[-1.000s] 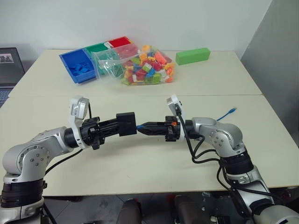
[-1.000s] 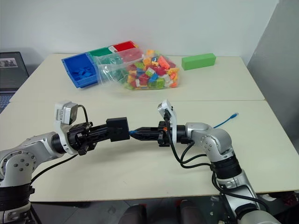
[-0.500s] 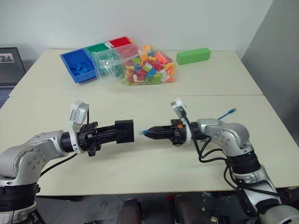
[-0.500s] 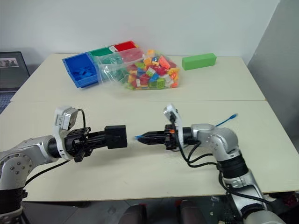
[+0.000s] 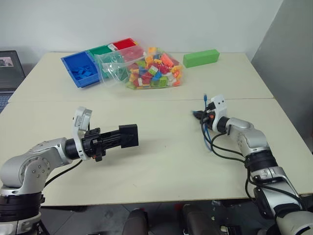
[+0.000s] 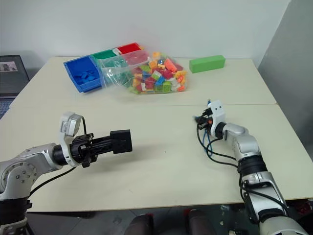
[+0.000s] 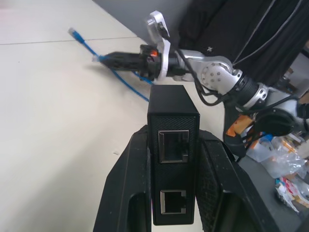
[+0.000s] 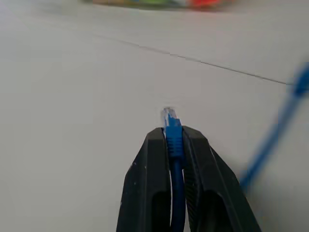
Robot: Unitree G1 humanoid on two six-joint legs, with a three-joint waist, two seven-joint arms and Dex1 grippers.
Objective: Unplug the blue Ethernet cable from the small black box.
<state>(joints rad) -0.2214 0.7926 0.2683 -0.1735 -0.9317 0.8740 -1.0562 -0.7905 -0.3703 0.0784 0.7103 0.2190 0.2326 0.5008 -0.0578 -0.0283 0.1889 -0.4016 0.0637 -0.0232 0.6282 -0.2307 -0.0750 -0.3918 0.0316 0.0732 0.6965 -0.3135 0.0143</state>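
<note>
My left gripper [image 5: 125, 137] is shut on the small black box [image 5: 128, 135] and holds it level above the table's left half. In the left wrist view the box [image 7: 173, 145] sits between the fingers [image 7: 130, 193], and both of its ports are empty. My right gripper [image 5: 197, 115] is far off over the right half, shut on one plug of the blue Ethernet cable [image 8: 172, 126]. The plug's clear tip sticks out past the fingertips. The rest of the cable [image 5: 208, 136] hangs in loops under that wrist. The left wrist view shows its other end [image 7: 73, 33] lying on the table.
At the back stand a blue bin [image 5: 80, 68], a green and a red bin, a clear bag of coloured bricks [image 5: 146, 68] and a green block [image 5: 201, 58]. A laptop [image 5: 10, 68] sits at the left edge. A seam [image 5: 146, 100] crosses the table.
The plug has come out of the box. My right gripper has swung well to the right and farther away with the cable. The left gripper with the box has barely moved.
</note>
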